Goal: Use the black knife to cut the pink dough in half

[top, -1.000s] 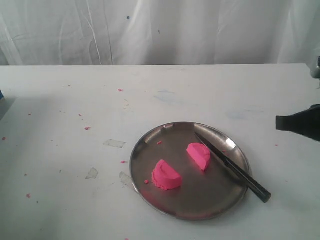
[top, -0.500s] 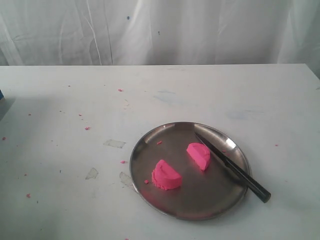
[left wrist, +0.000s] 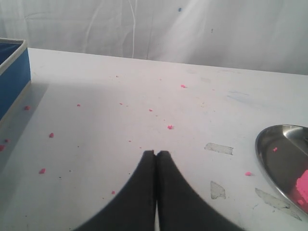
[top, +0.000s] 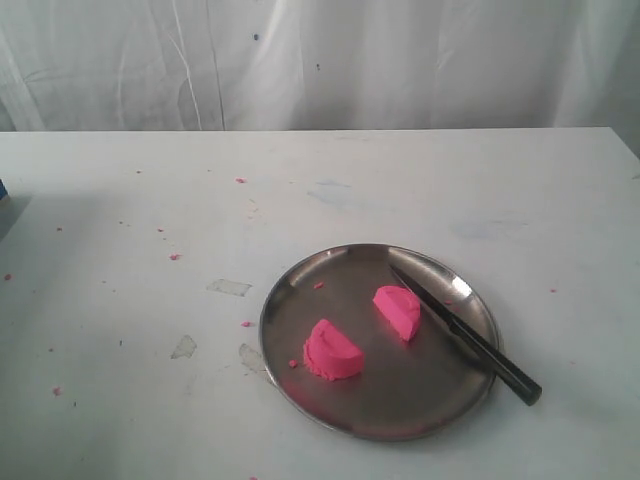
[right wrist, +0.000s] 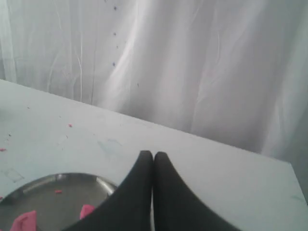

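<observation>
The pink dough lies in two half-round pieces on a steel plate (top: 300,300): one piece (top: 332,350) towards the front left, the other (top: 398,310) near the middle. The black knife (top: 466,336) rests on the plate beside the second piece, its handle over the front right rim. No gripper shows in the exterior view. In the left wrist view my left gripper (left wrist: 156,153) is shut and empty above the bare table, with the plate's rim (left wrist: 269,159) off to one side. My right gripper (right wrist: 153,154) is shut and empty, and both dough pieces (right wrist: 24,220) (right wrist: 86,211) peek out beside it.
A blue box (left wrist: 10,82) stands at the table's left edge. Tiny pink crumbs (top: 174,257) and bits of tape (top: 229,287) dot the white table. A white curtain (top: 320,60) hangs behind.
The right gripper, seen at the right edge one second ago, has withdrawn out of the exterior view. Dough, knife and plate have not moved.
</observation>
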Controlling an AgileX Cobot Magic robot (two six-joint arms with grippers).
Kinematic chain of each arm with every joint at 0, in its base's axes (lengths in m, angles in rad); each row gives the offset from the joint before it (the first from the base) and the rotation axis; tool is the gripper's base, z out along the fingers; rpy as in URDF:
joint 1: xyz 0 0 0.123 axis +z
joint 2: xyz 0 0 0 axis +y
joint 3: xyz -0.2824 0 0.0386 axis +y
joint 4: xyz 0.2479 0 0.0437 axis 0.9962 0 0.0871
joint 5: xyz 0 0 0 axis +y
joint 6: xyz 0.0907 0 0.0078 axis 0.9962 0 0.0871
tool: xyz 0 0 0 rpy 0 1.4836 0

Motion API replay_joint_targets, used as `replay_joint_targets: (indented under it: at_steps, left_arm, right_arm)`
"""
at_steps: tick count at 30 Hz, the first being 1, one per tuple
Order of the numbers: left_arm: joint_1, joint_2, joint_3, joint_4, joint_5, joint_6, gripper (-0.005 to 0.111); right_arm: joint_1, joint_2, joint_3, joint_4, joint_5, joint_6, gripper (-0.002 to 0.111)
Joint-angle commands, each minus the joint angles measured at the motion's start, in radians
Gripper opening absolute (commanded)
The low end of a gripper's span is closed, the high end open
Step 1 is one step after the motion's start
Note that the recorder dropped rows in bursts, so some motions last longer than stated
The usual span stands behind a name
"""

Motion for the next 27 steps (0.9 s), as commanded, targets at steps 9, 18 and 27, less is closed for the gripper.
replay_joint_targets:
  at_steps: [9, 18, 27]
  left_arm:
    - [-0.006, -0.004, 0.004, -0.023, 0.002, -0.005, 0.000]
    - [-0.006, -0.006, 0.004, -0.023, 0.009, -0.005, 0.000]
    - [-0.006, -0.006, 0.004, -0.023, 0.009, -0.005, 0.000]
  right_arm:
    - [-0.212, -0.232, 0.289, -0.091, -0.154, 0.156, 0.000]
    - [-0.409, -0.232, 0.425, 0.280, -0.427, -0.108, 0.000]
    - [-0.434, -0.232, 0.425, 0.046, -0.080, 0.189, 0.000]
